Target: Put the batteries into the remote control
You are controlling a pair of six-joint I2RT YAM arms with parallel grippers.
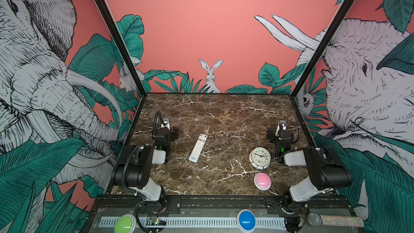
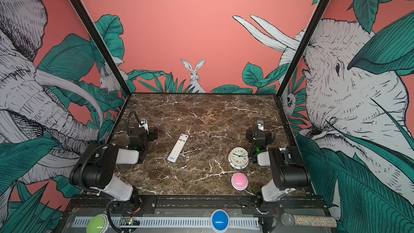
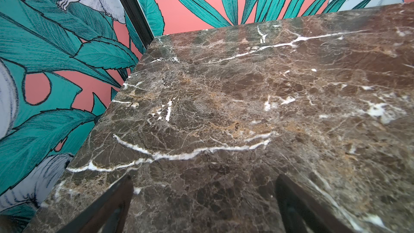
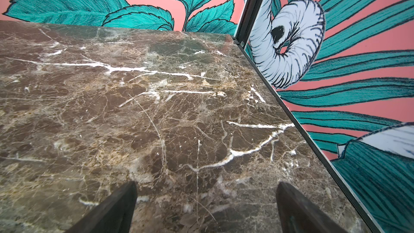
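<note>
Bench [image 1: 224,113] [image 2: 201,113]: dark brown marble with white veins, carrying everything below.
Left arm [image 1: 139,171] [image 2: 96,171]: folded low at the left of the bench, with its wrist pointing toward the far wall.
Right arm [image 1: 324,169] [image 2: 289,171]: folded the same way at the right side.
Remote [image 1: 198,147] [image 2: 178,147]: lies flat and button side up, left of the bench's middle. It is near the left arm and touches neither arm. Its coloured buttons point to the far edge and its blue logo to the near edge.
Clock [image 1: 259,158] [image 2: 239,158]: round and white, face up, just beside the right arm and well apart from the remote.
Pink button [image 1: 262,181] [image 2: 239,180]: a dome near the clock, on its near side.
Left fingers [image 3: 107,207]: spread wide and released, with only bare marble between them.
Right fingers [image 4: 112,209]: also spread wide, grasping nothing.
Specks [image 1: 226,134] [image 2: 208,134]: small dark bits to the right of the remote, too small to tell what they are.
</note>
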